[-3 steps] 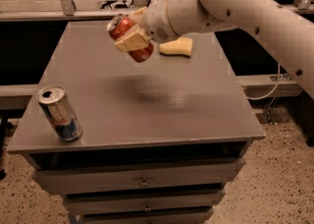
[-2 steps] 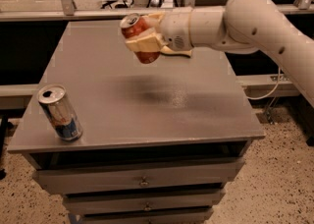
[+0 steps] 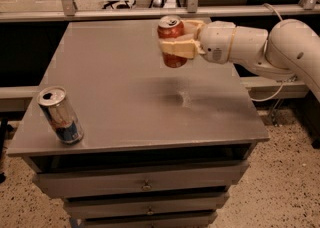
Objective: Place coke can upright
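The red coke can (image 3: 172, 31) with a silver top is held nearly upright in the air above the back right part of the grey table (image 3: 115, 87). My gripper (image 3: 176, 47) comes in from the right and is shut on the can, with its tan fingers (image 3: 179, 48) wrapped around the can's middle. The can's bottom hangs clear of the tabletop. The white arm (image 3: 250, 47) stretches away to the right edge of the view.
A slim silver-and-blue can (image 3: 60, 115) stands upright near the table's front left corner. Drawers (image 3: 145, 184) sit under the tabletop. A rail (image 3: 150, 12) and dark gap run behind the table. Speckled floor lies to the right.
The gripper has turned the coke can from tilted to nearly upright and shifted it to the right. The arm has swung lower on the right. The silver-and-blue can has not moved.
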Motion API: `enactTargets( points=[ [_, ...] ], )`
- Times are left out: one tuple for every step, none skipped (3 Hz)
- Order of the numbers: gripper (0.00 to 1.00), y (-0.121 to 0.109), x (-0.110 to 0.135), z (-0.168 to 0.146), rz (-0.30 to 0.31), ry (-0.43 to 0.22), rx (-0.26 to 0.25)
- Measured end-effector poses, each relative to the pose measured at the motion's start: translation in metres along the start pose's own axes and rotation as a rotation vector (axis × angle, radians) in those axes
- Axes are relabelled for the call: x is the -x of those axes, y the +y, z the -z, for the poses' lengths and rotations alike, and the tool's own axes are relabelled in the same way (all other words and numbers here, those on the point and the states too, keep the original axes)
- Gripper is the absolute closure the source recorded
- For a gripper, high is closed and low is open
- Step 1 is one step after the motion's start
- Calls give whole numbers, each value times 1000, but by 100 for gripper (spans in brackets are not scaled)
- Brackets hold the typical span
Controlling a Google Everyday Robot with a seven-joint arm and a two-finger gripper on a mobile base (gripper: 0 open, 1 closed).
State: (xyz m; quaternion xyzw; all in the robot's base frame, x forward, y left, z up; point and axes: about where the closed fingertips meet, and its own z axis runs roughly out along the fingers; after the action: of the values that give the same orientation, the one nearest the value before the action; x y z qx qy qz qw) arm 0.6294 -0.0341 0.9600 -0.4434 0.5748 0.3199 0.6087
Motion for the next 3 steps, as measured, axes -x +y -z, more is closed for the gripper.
enactTargets(
  points=[
    [100, -5, -16, 13, -56, -1, 7],
    [100, -4, -31, 12, -97, -12, 27],
    [82, 0, -42, 8, -113, -19, 55]
  ],
)
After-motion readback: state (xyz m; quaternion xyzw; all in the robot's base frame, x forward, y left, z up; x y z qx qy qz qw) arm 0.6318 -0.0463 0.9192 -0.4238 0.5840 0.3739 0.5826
